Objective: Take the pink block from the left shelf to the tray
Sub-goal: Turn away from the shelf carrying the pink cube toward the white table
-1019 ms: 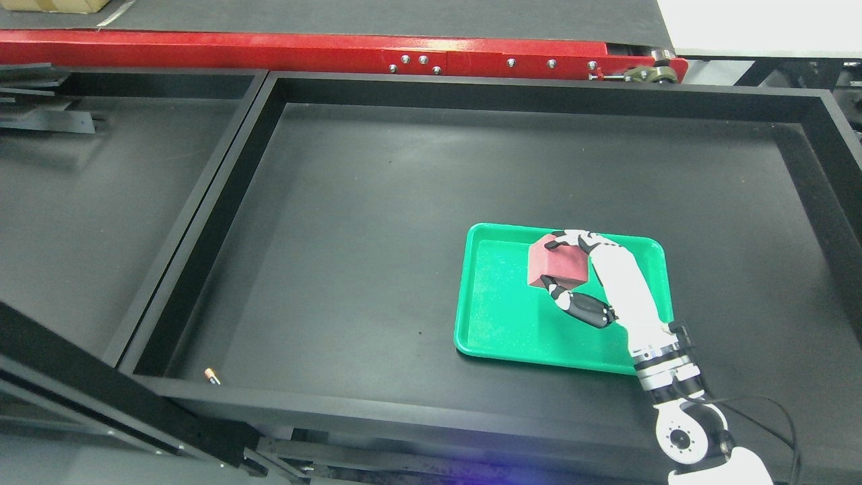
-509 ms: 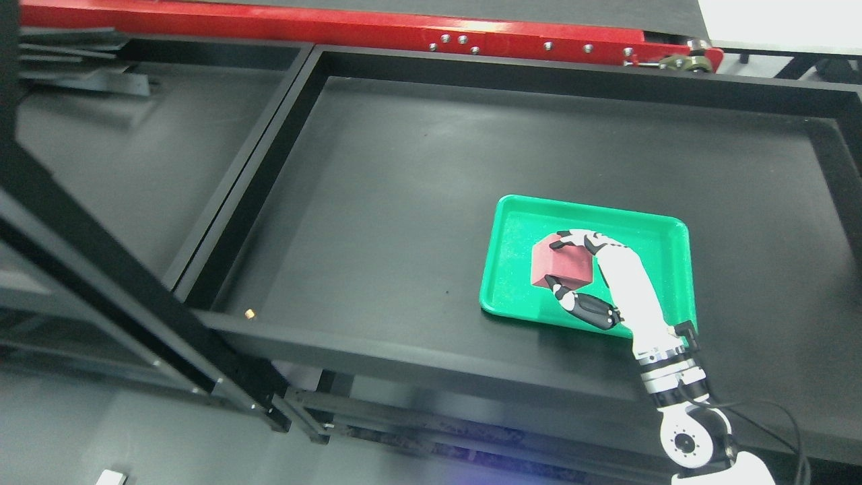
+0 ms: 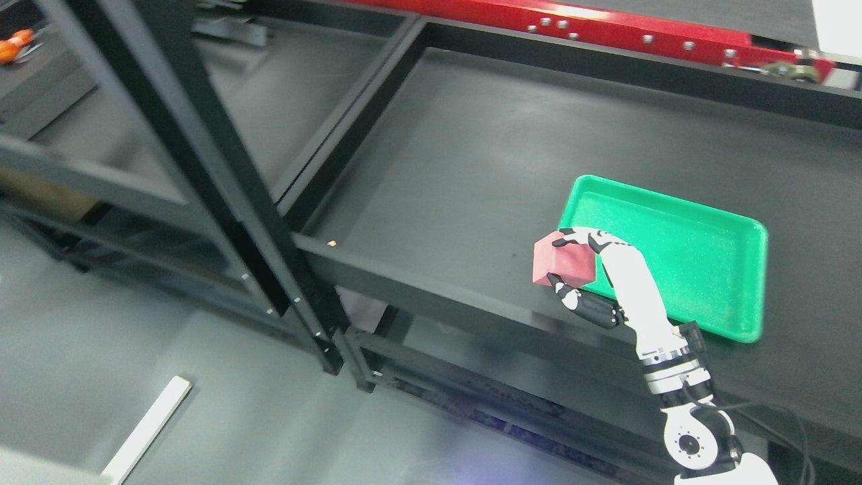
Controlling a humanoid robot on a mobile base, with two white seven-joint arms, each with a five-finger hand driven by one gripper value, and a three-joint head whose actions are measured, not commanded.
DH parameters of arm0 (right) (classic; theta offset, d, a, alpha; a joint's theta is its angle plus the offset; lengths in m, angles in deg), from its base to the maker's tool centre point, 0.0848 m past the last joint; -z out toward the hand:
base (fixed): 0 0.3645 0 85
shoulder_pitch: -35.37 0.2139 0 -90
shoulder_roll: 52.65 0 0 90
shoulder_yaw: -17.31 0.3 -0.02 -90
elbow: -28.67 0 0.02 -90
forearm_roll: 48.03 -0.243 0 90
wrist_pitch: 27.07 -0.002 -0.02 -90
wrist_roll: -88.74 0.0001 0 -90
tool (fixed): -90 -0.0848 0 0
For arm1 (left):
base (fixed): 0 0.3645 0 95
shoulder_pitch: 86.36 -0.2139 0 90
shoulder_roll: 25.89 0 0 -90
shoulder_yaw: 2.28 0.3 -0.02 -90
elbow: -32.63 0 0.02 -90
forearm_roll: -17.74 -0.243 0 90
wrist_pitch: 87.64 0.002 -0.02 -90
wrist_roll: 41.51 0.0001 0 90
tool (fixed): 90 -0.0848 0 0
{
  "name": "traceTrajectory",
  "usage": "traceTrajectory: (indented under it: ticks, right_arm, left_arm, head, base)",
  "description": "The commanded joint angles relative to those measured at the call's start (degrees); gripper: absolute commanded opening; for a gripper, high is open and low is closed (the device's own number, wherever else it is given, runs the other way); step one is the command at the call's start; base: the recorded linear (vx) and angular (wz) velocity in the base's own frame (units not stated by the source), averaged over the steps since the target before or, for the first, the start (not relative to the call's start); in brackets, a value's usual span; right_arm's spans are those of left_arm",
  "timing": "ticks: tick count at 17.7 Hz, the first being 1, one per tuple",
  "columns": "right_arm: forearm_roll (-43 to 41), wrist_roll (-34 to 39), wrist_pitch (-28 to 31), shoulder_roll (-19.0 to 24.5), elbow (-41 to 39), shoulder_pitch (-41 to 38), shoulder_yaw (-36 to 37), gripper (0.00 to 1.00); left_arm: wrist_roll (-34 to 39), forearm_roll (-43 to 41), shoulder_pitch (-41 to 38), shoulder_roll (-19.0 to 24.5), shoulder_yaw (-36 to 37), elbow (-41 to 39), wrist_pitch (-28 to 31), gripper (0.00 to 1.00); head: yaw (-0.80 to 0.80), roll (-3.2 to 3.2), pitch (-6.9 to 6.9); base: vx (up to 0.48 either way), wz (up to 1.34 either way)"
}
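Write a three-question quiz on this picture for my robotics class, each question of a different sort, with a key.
1. True or false: the block lies flat on the tray's floor.
2. Which hand holds the block? A. left B. right C. neither
3. Fill in: the tray's colour is ____.

Key
1. False: the right hand holds it up, at the tray's near-left corner in the picture.
2. B: its arm comes in from the lower right.
3. Green.
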Motion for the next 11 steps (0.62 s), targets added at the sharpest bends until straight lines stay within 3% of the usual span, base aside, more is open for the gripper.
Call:
traceTrajectory:
  ticks: [1, 11]
  right_arm:
    - [-0.91, 0.00, -0.41, -1.00, -0.44, -0.04, 1.61, 0.05]
    - [-0.91, 0.00, -0.76, -1.00, -0.88, -0.48, 1.52, 0.05]
  left_arm:
    - [-0.01, 0.00, -1.06, 1.00, 0.00, -1.00, 0.00, 1.00]
    - [-0.01, 0.00, -1.15, 1.00, 0.00, -1.00, 0.00, 1.00]
  head:
    - [0.00, 0.00, 0.00]
    - [0.00, 0.00, 0.01]
  base:
    - [-0.123, 0.55]
    - [-0.140, 0.64]
